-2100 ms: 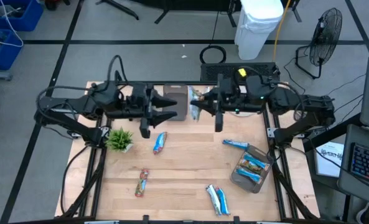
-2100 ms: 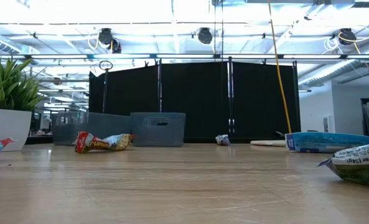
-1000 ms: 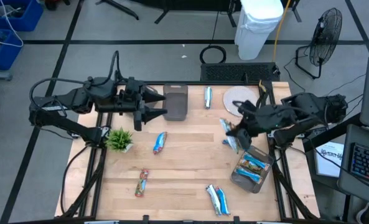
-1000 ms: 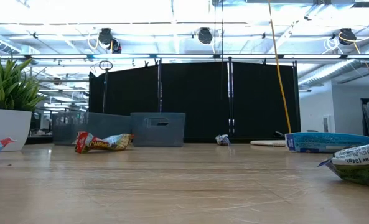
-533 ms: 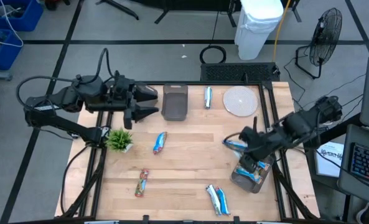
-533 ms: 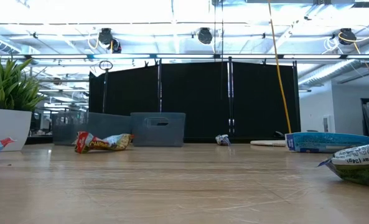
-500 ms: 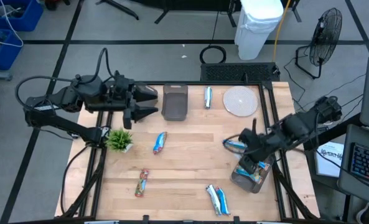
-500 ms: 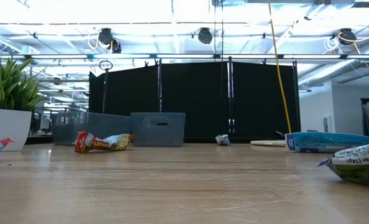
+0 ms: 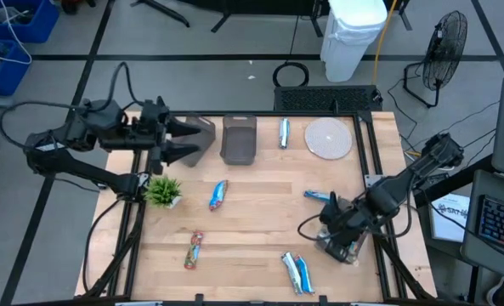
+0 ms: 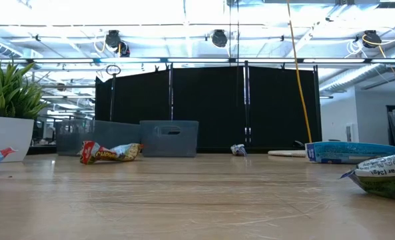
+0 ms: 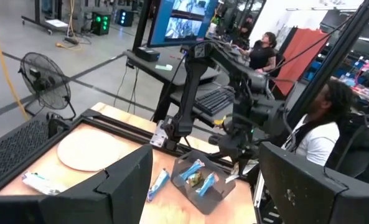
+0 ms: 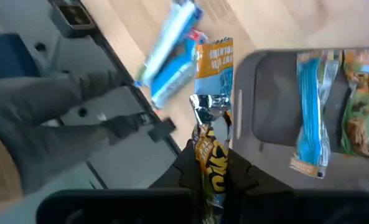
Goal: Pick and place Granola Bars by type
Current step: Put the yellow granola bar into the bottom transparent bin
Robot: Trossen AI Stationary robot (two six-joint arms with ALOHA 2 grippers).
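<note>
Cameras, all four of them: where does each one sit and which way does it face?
High view: above the table, looking straight down; both arms show, right pincer over the bin.
Low view: at tabletop height, facing the room; no arm shows.
Left wrist view: on the left arm, facing across the table to the right arm; its own open fingers show.
Right wrist view: on the right arm, facing down at the bin; its pincer grips a bar.
Both wrist views share the bin.

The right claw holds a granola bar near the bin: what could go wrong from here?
1. The right claw grips the granola bar by one end, beside the bin's rim. If released here, it may land outside.
2. The bin already holds bars; the claw could disturb them.
</note>
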